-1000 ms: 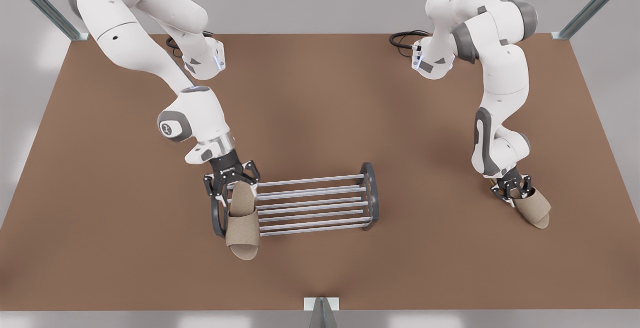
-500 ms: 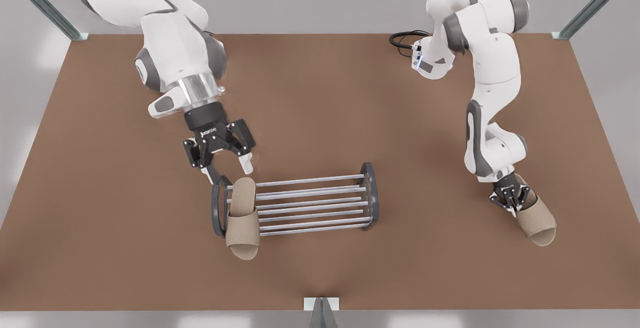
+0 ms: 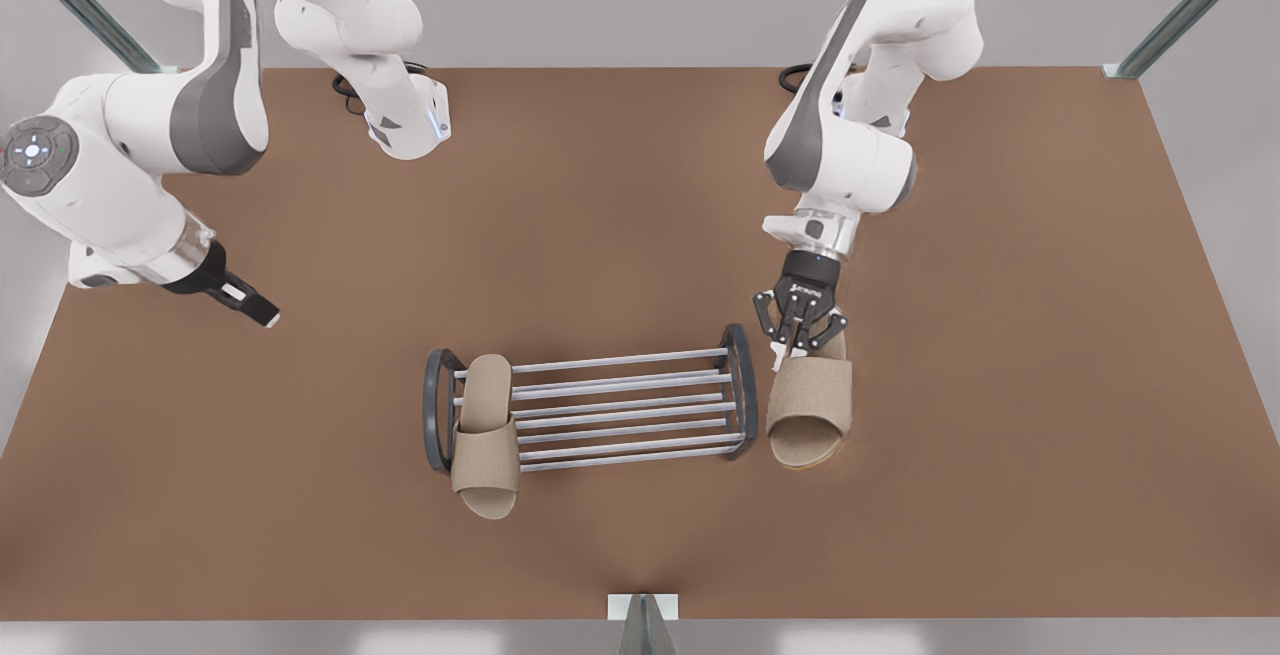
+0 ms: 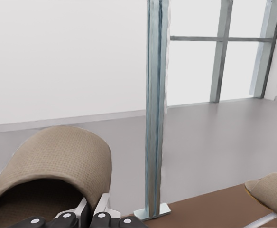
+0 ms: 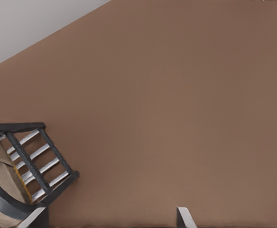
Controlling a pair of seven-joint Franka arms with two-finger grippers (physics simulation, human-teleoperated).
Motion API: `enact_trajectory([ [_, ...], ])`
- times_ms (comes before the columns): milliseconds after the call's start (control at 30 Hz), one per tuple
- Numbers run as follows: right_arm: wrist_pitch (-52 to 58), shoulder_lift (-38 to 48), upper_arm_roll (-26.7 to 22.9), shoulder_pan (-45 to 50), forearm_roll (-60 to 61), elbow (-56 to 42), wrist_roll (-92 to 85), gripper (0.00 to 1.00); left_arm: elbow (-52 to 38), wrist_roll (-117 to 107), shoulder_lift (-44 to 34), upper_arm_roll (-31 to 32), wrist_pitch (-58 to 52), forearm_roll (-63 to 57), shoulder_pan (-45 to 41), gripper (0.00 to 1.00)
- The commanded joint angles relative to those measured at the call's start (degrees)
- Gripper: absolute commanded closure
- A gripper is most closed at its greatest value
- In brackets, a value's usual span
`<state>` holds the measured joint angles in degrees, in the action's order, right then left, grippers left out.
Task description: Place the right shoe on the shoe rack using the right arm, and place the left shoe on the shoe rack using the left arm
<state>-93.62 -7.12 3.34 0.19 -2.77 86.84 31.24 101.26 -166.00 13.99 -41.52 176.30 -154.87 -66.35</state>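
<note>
Soft, light fabric left shoe (image 3: 808, 405): likely to sag and swing if pinched at one edge, though unlikely to slip or break. Best taken at the heel end of the flat sole, behind the strap, though the left gripper (image 3: 798, 335) has it by the side edge of the strap now, fingers (image 4: 102, 203) closed narrow on it. Hangs toe-down just beside the rack (image 3: 620, 405), outside its end frame on the front view's right; cannot tell whether the toe touches the tabletop (image 3: 640, 215).

Half a second ago, sat gripped well off toward the front view's right; now brought in next to the rack. Right shoe (image 3: 485, 435) unmoved across the rods, toe overhanging. Right gripper (image 3: 250, 307), then just above that shoe's heel, now pulled well away to the front view's left, fingers wide and empty.
</note>
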Motion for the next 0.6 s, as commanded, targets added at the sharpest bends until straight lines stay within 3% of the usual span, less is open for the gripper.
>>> enact_trajectory([
  [0, 6.96, -0.7, 0.17, 4.82, -2.85, -0.44, -26.76, 0.0, -1.24, -61.81, -0.98, -0.14, 2.56, 2.82, -2.99, 0.79],
  [167, 6.96, -4.03, 0.09, 4.56, -1.89, -2.81, -26.84, 0.0, -4.49, -61.9, -0.11, 0.03, 2.82, 4.22, -8.35, 0.79],
  [400, 13.9, -5.98, -0.35, 4.12, 2.68, -6.6, -26.49, 0.0, -10.72, -61.9, 12.45, -0.06, -4.47, 16.52, -10.82, 0.79],
  [567, 13.9, -5.98, -0.26, 2.54, 2.68, -6.68, -26.49, 0.0, -16.8, -61.9, 23.53, -0.06, -10.98, 22.77, -5.19, 0.79],
])
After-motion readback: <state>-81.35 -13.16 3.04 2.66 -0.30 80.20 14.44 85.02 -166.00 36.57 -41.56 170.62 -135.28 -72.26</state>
